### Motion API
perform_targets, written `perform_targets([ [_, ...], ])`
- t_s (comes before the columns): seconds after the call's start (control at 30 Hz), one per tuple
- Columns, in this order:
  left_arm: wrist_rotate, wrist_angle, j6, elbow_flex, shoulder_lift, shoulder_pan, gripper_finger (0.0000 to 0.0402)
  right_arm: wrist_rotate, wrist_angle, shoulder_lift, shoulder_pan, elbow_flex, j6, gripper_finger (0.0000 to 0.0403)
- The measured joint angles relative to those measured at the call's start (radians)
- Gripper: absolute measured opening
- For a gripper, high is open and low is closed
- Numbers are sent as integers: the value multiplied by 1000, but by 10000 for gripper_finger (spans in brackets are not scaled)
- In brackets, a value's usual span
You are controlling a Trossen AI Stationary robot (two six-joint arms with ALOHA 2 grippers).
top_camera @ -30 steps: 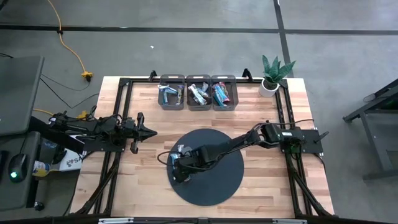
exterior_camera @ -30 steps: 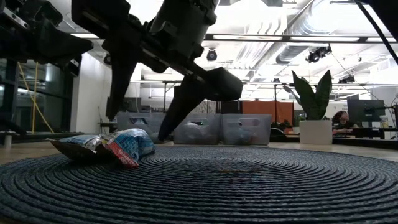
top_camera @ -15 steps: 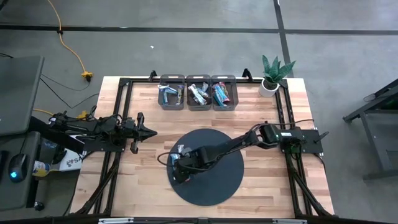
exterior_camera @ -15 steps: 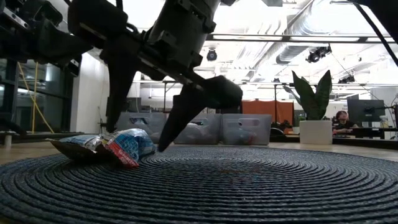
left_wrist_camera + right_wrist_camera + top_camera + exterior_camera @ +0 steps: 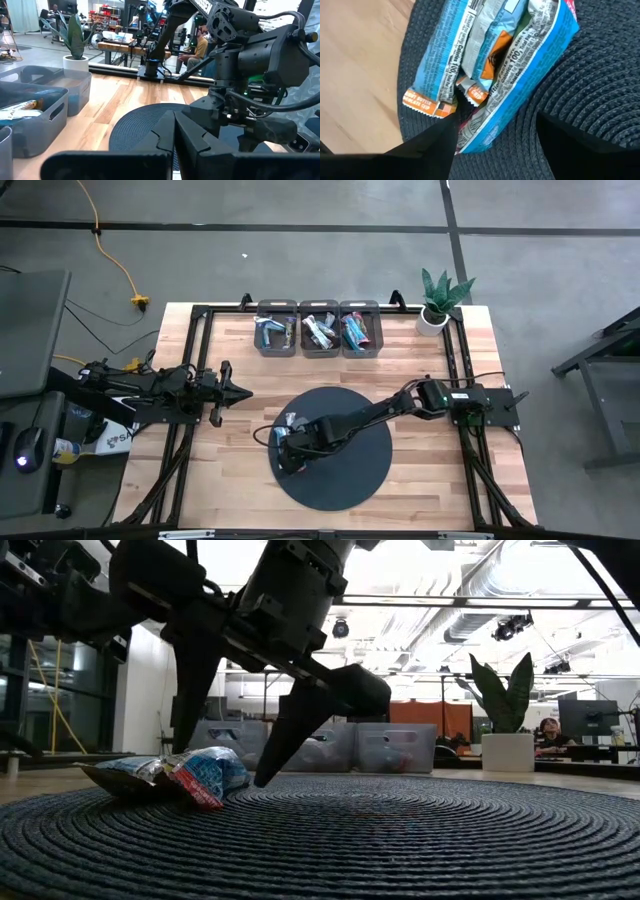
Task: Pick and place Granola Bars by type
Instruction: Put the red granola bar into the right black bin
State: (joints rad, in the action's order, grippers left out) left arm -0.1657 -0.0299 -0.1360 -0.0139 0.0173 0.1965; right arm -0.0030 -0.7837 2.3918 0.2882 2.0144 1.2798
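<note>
Right gripper (image 5: 225,755) spread wide over crinkled blue foil granola bars (image 5: 490,70) | round dark woven mat (image 5: 350,480) | left gripper (image 5: 240,392) shut, parked aside

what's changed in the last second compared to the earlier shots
The right gripper has come down a little toward the bars on the mat, its open jaws now straddling the pile, one tip nearly at the mat. Nothing has been gripped or let go. The bars, the bins and the left gripper, waiting out over the table's left side, are as before.
</note>
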Motion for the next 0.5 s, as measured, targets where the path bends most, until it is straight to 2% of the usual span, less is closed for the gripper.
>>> perform_targets([
  [0.2, 0, 0, 0, 0, 0, 0, 1, -4, 1, 0, 0, 0, 0, 245],
  [0.5, 0, 0, 0, 0, 0, 0, 1, -30, 55, 0, -1, 0, -22, 207],
])
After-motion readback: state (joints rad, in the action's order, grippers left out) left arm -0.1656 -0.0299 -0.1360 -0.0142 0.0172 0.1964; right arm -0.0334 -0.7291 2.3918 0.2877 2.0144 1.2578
